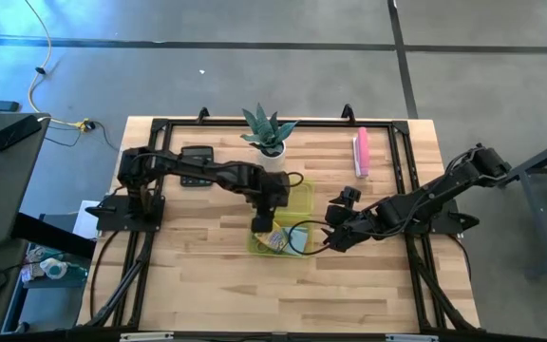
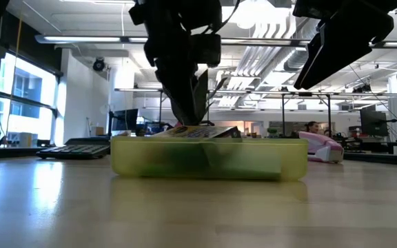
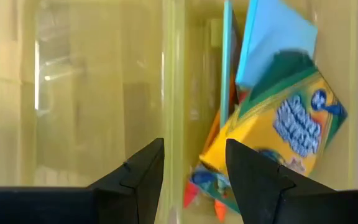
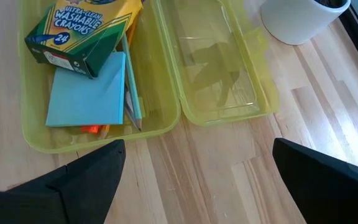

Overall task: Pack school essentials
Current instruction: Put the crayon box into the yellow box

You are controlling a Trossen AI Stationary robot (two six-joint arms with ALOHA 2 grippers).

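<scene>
Fingers of my left gripper [image 3: 194,177] stood apart, straddling the ridge where the yellow case [image 4: 166,121] hinges to its clear lid [image 4: 222,68], nothing gripped between them. Just past them lay the crayon box [image 3: 284,121], tilted against the light-blue notepad [image 3: 272,40], with orange pens [image 3: 219,208] poking out beneath. My right gripper [image 4: 197,168] hung wide open and empty over the bare wood beside the case.

I judged the packing close to finished and the lid as the step in hand. To do it well I would have kept the left fingers clear of the crayon box, since it rode high over the rim in the low view and could stop the lid seating; pressing it flat first seemed wise. The right arm could have steadied the case.

Beyond, on the pale wooden table [image 1: 207,275], the potted plant [image 1: 270,138] stood right behind the lid, the black calculator [image 1: 198,153] and pink bar [image 1: 360,153] to either side. Offices, ceiling ducts and a seated person filled the room.
</scene>
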